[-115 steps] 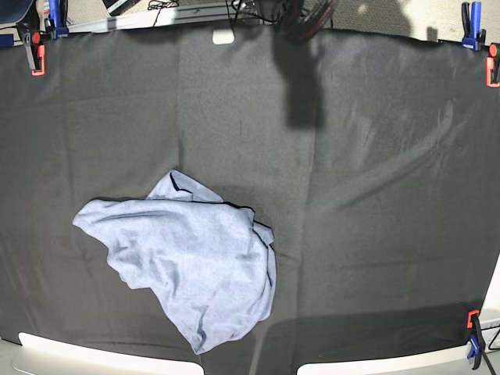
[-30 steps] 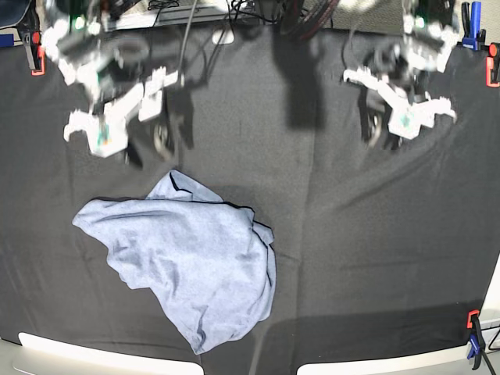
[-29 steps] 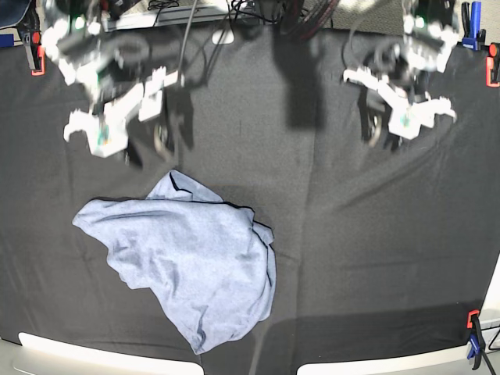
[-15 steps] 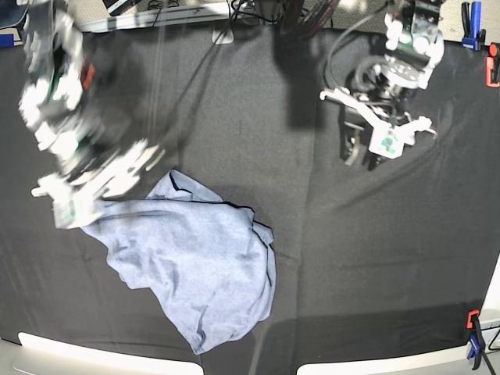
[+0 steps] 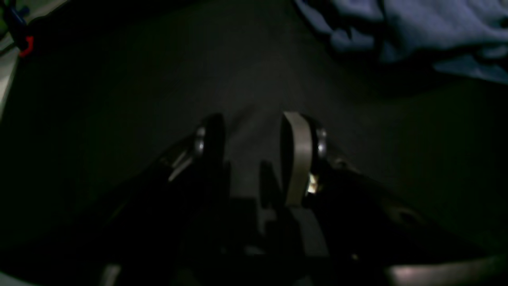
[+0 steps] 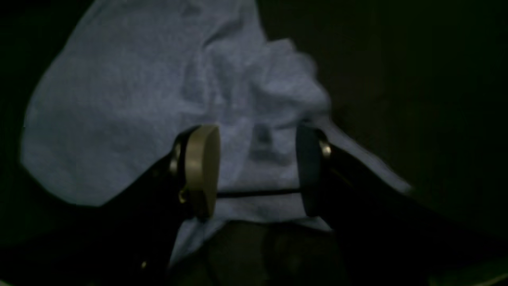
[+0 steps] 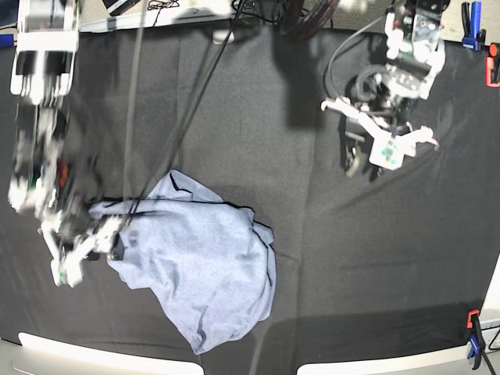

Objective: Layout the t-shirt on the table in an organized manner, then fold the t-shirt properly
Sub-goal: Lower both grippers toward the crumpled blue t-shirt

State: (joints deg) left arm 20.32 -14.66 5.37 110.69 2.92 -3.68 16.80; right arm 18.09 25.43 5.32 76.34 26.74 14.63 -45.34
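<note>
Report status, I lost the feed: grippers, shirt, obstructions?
Right gripper open, over t-shirt. Left gripper open, empty, above bare table. Shirt crumpled. Nothing in the way.

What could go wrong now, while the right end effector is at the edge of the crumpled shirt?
1. The right end effector is open over the crumpled blue-grey cotton t-shirt; closing there could pinch several layers together, so the shirt would lift as a lump.
2. It might also catch the wrinkled black cloth table under the hem.
3. The left end effector is open and apart from the shirt, so one-sided pulling may only drag it.
</note>
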